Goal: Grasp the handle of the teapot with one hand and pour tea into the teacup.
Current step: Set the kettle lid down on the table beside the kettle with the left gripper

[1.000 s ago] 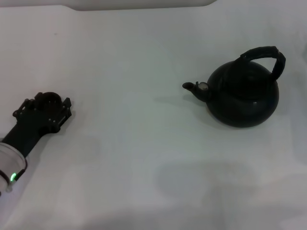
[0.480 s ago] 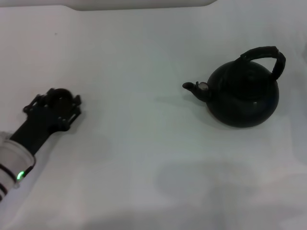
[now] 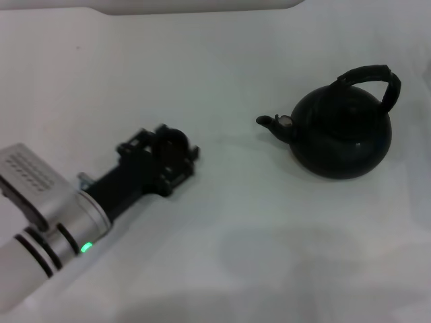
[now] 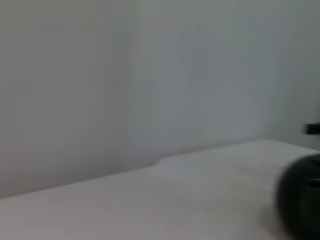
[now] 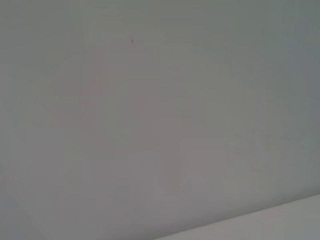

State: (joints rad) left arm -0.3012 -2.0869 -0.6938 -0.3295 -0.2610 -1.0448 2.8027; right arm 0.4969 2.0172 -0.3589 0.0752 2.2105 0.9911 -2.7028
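Observation:
The glossy black teapot (image 3: pixel 342 133) stands upright at the right of the white table. Its spout (image 3: pixel 271 123) points left and its black arched handle (image 3: pixel 374 79) spans the top. My left gripper (image 3: pixel 172 151) reaches in from the lower left, about a teapot's width left of the spout. A small round dark teacup (image 3: pixel 174 142) sits at its tip between the fingers and travels with it. The left wrist view shows only a blurred dark shape (image 4: pixel 301 197) at its edge. The right gripper is out of view.
The white table (image 3: pixel 222 222) stretches between my left gripper and the teapot. A pale raised edge (image 3: pixel 202 5) runs along the far side. The right wrist view shows only a plain pale surface.
My left arm has swept right and slightly toward the teapot, carrying the small dark cup at its tip. More of the silver forearm now shows. The teapot has not moved.

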